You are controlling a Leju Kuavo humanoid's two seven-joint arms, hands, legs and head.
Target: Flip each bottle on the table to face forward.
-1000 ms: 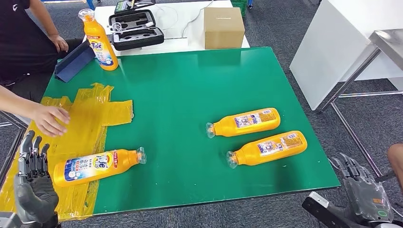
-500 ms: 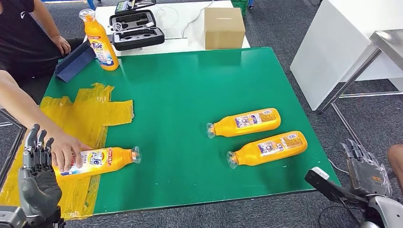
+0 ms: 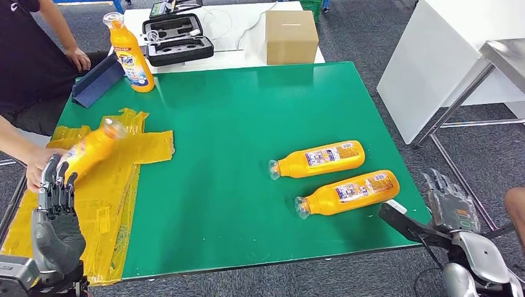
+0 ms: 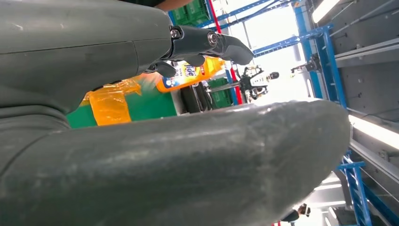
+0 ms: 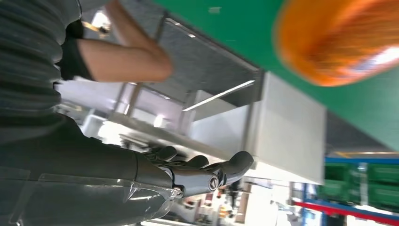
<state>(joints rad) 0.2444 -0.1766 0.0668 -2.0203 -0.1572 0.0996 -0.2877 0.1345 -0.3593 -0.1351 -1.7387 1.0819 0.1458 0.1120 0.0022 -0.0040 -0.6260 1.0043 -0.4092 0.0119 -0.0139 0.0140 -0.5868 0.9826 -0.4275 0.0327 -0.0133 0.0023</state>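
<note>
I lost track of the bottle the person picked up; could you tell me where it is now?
In the head view, the lifted bottle is tilted in a person's hand over the yellow tape at the table's left, just beyond the left hand.

Room's lit bright and even from overhead, so the green worktop (image 3: 247, 124) only gets soft, short shadows under the lying bottles (image 3: 317, 159). The bottle a person is lifting (image 3: 91, 148) is smeared with motion blur. Left wrist view has blown-out white glare past the blue racking (image 4: 320, 52). Right wrist view is soft, with an orange bottle (image 5: 339, 42) totally out of focus.
</note>
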